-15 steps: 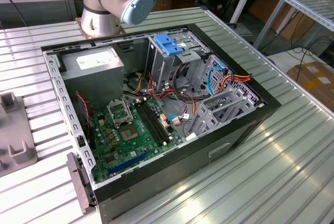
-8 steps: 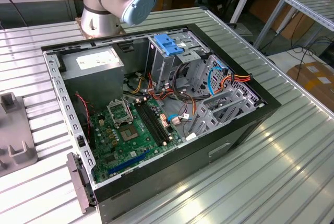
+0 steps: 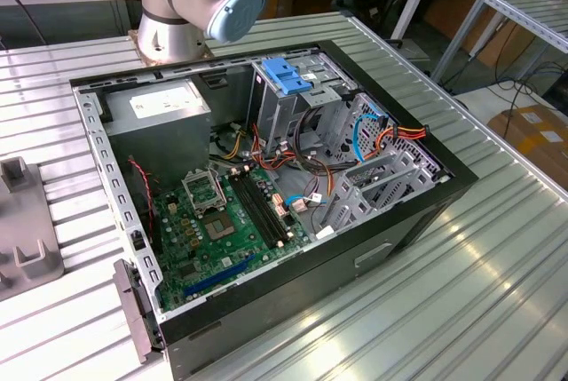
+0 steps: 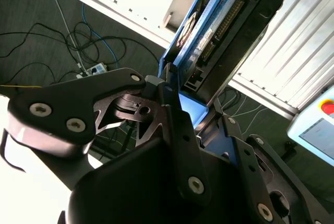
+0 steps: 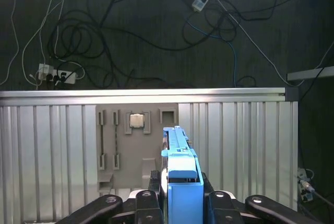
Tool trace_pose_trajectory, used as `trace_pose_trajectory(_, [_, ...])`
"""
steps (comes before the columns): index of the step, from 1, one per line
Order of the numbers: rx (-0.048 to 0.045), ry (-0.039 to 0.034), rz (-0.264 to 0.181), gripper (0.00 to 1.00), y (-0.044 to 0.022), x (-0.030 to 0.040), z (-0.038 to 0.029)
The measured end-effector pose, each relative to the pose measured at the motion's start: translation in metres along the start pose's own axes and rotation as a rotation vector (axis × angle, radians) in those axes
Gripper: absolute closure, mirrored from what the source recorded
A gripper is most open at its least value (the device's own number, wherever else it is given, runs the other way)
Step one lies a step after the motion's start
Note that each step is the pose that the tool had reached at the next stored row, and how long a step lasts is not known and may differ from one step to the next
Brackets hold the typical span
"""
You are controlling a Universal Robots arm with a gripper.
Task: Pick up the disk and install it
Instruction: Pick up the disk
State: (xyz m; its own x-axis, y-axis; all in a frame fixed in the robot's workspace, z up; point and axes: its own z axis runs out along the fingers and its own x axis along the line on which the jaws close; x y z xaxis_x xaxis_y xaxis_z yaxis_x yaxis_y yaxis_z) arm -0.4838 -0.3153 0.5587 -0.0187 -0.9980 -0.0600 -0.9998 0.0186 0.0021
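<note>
The ribbed metal table [image 3: 497, 265] is carrying the open computer case [image 3: 293, 301]. In both wrist views the disk [image 5: 180, 151] [image 4: 219, 25] is sitting edge-on in the gripper [image 5: 180, 185], its long axis pointing straight away from it, with bright blue rails framing a dark body. The jaws are clamping its near end.

cables [image 3: 312, 137] crowding the case [image 3: 355, 265] beside the drive bay [image 3: 280, 110], free room over table [image 3: 461, 292]
</note>
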Motion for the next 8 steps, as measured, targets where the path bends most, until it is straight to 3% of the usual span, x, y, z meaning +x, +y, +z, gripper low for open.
trace_pose_trajectory(8, [-0.0001,0.0002,0.0,0.63,-0.0006,0.003,0.0001])
